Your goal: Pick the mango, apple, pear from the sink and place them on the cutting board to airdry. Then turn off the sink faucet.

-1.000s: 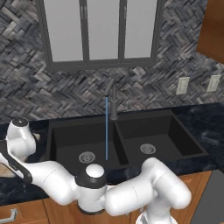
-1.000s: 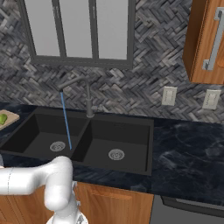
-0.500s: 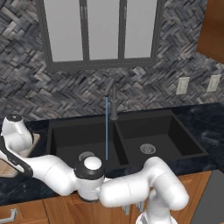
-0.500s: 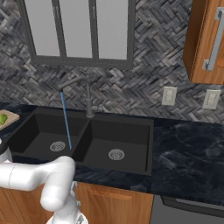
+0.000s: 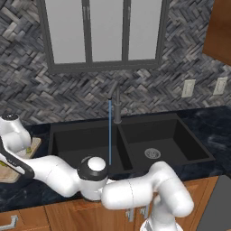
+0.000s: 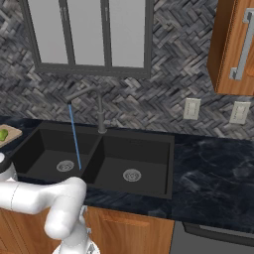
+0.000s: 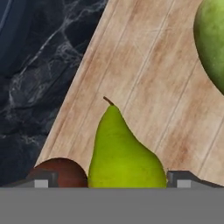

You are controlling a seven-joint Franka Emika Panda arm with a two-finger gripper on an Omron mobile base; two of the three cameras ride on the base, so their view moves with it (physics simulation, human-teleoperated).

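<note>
With our gripper (image 7: 109,183) spread wide on either side of the green, narrow-necked pear (image 7: 122,151), which lies on the light tan wooden cutting board (image 7: 148,78), we judge the fruit is set down and the release is what matters now. We should lift straight away without nudging the pear, which sits just beside the small round red apple (image 7: 61,173). Water is running from the slender dark grey sink faucet (image 5: 116,101) into the matte black double-basin sink (image 5: 131,149), so shutting it off remains.
</note>
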